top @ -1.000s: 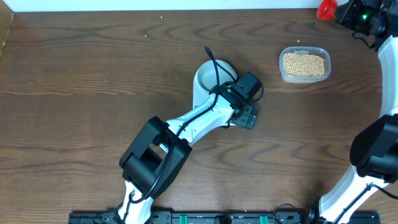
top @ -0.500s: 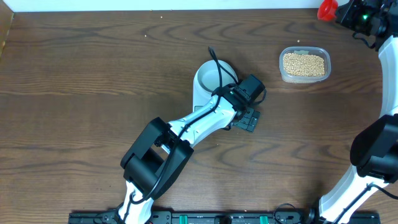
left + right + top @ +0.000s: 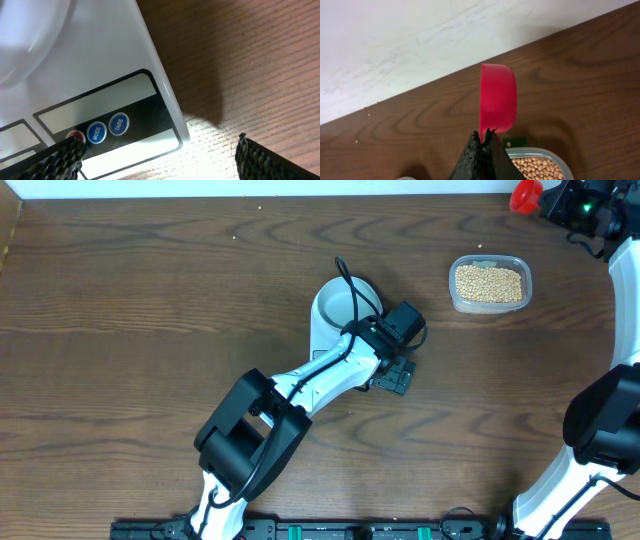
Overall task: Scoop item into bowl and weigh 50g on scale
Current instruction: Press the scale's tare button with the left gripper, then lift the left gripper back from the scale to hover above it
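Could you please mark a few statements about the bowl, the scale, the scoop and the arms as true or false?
1. The bowl sits on the scale. True.
2. The bowl is full of beans. False: no beans show in it; they lie in the tub.
3. The right jaws are shut on the red scoop. True.
4. The left jaws grip the bowl. False: they stand open over the scale's button end, holding nothing.

Bare table (image 3: 120, 330) left of bowl (image 3: 330, 308), left arm (image 3: 320, 375) across scale (image 3: 115, 55), tub (image 3: 489, 284) farther right
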`<move>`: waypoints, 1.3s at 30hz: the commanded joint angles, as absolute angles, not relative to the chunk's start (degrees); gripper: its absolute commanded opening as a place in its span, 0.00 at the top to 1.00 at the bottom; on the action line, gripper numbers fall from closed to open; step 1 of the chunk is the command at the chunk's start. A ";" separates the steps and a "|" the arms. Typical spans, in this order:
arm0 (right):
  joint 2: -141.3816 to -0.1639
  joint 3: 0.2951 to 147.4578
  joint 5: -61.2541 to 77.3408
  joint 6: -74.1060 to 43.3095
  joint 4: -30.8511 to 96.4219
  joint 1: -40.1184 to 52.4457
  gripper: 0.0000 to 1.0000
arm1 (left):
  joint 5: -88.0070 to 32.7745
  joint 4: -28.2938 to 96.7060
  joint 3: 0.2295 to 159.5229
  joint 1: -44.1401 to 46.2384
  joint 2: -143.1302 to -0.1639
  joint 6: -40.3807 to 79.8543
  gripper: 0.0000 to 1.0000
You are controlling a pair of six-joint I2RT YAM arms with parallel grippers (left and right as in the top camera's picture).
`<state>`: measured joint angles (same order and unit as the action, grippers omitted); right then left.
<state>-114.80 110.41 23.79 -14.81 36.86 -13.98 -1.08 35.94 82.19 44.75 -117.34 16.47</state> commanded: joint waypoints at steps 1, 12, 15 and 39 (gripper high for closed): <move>-114.76 111.53 24.58 -14.04 37.12 -14.33 0.99 | -0.12 35.07 80.68 44.42 -119.92 16.34 0.02; -114.76 111.53 24.62 -14.04 37.12 -14.33 0.99 | -0.14 35.62 80.68 44.45 -119.92 16.34 0.02; -114.76 111.53 24.62 -14.04 37.15 -14.33 0.99 | -0.12 35.68 80.68 44.45 -119.92 16.34 0.02; -114.76 111.53 25.91 -14.04 37.54 -14.33 0.99 | 1.98 30.48 83.68 44.49 -103.48 14.61 0.02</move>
<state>-114.80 110.41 24.38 -14.81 37.54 -13.98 1.65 31.35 82.17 44.69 -109.30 15.38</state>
